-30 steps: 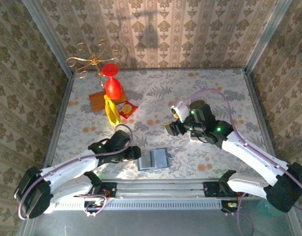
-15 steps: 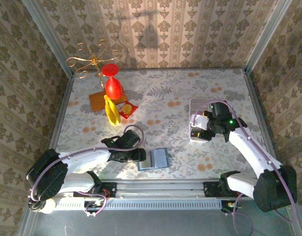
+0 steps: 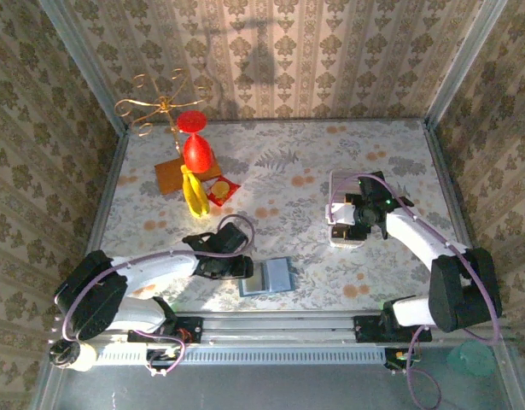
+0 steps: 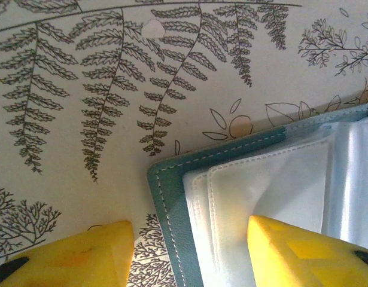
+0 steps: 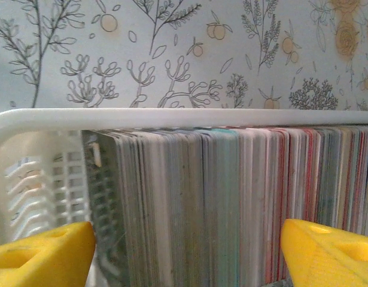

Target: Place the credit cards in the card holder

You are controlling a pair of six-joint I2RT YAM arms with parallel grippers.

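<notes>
Nothing loaded yet: left tool [image 4: 188, 232] spread astride card holder [image 4: 172, 206] corner, right tool [image 5: 186, 239] spread over credit cards [image 5: 231, 197] in tray [image 5: 112, 118].

Fern-patterned table [image 3: 288, 171] carries card holder [image 3: 269, 277], white basket [image 5: 172, 118], wooden board [image 3: 170, 176]

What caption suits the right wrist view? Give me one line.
Open yellow fingers hover over a row of credit cards standing on edge in a white plastic bin.

The left arm [image 3: 151, 272] and right arm [image 3: 420, 239] wear white shells with black joints; lilac cables [image 3: 331, 190] loop along them. The left end effector [image 4: 189, 254] and right end effector [image 5: 184, 257] bear yellow wedge fingertips [image 4: 82, 254].
</notes>
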